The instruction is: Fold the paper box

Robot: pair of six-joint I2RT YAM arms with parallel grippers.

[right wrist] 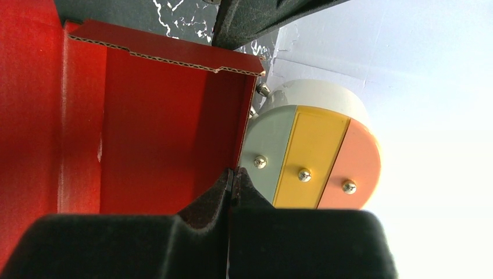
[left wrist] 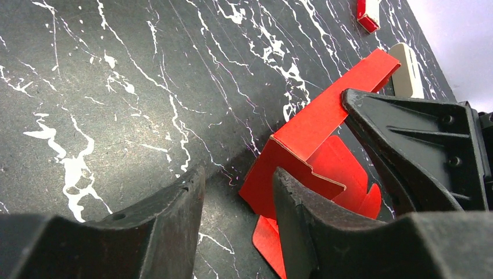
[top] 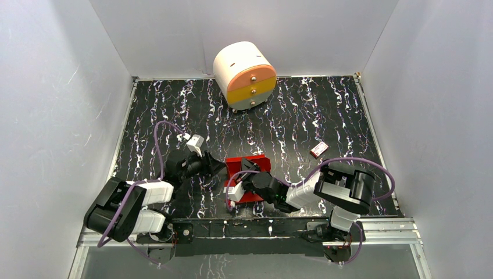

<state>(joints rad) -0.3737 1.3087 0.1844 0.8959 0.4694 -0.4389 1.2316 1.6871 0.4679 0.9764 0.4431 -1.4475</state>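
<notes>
The paper box (top: 256, 163) is bright red card, partly folded, lying mid-table near the front between both arms. In the left wrist view one long wall of the paper box (left wrist: 325, 116) stands upright, with flaps spread flat beneath it. My right gripper (right wrist: 234, 174) is shut on the edge of an upright wall of the box (right wrist: 163, 128), the card pinched between its tips; from above the right gripper (top: 250, 172) sits over the box. My left gripper (left wrist: 238, 177) is open at the box's left corner, one finger (left wrist: 302, 215) in front of the card. From above the left gripper (top: 220, 168) is at the box's left side.
A round white drawer unit (top: 244, 75) with orange, yellow and grey fronts stands at the back centre, also filling the right wrist view behind the drawer unit's side of the box (right wrist: 314, 151). A tiny red-and-white packet (top: 318, 149) lies right of the box. White walls enclose the black marbled table (top: 325, 110).
</notes>
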